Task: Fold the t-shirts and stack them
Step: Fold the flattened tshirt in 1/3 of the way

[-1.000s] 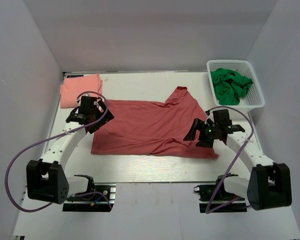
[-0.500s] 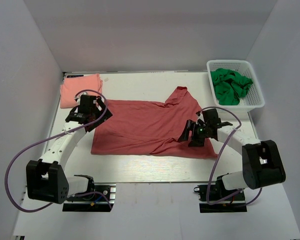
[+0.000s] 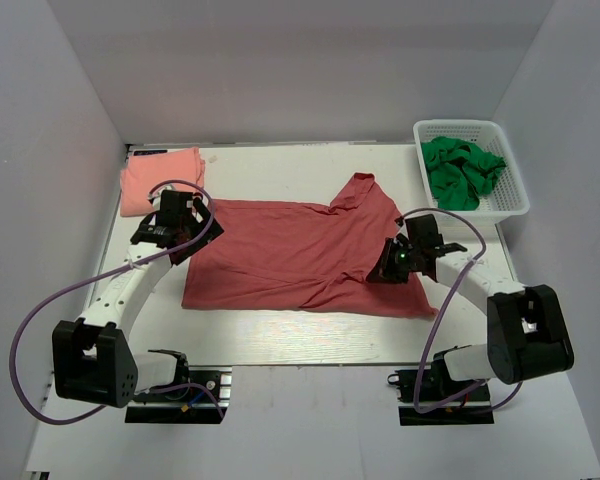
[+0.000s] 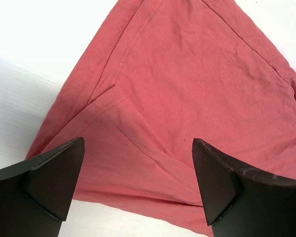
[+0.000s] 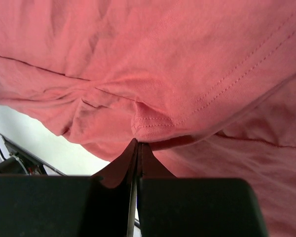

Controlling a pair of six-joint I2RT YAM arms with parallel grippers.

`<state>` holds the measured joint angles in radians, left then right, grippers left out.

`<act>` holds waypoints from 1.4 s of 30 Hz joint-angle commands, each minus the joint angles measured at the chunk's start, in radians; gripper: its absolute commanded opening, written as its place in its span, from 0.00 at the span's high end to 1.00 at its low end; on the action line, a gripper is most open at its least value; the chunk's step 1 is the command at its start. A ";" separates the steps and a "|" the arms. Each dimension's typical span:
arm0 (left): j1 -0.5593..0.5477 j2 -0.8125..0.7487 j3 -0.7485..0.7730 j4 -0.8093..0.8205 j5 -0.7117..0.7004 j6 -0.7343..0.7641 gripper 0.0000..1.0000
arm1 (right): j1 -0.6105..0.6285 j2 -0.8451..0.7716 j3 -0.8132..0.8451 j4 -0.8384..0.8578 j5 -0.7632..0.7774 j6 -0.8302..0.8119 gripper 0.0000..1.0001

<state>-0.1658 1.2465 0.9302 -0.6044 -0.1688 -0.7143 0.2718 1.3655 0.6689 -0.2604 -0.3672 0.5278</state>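
The red shirt is soft and floppy. The right pincer is closed, maybe nipping its hem; the left pincer gapes wide, empty.

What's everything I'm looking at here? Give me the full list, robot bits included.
brick-red t-shirt: one, dusty brick-red, spread across the middle of the table
salmon-pink t-shirt: one, salmon-pink, folded, far left corner
basket: one, white, far right corner
green cloth: one heap, green, crumpled inside the basket
table: one, white, under the shirts
cables: two, purple, one looping along each arm
left gripper: one, black, open above the brick-red t-shirt's left edge
right gripper: one, black, shut on a fold of the brick-red t-shirt's right side
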 commanded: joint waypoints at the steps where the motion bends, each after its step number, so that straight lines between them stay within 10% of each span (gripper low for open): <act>1: 0.005 -0.012 0.016 0.002 -0.012 0.009 0.00 | 0.007 -0.005 0.053 0.023 0.016 -0.006 1.00; 31: 0.014 0.062 0.056 -0.017 -0.032 0.018 0.00 | 0.130 0.498 0.635 -0.155 0.085 -0.253 0.99; 39: 0.014 0.091 0.085 0.006 -0.032 0.027 0.00 | 0.153 0.527 0.758 -0.175 0.090 -0.259 0.53; 42: 0.014 0.125 0.107 0.025 -0.023 0.027 0.00 | 0.156 0.529 0.799 -0.169 0.088 -0.269 0.15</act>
<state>-0.1581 1.3621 0.9859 -0.6155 -0.1848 -0.6994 0.4240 1.8961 1.3983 -0.4290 -0.2829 0.2806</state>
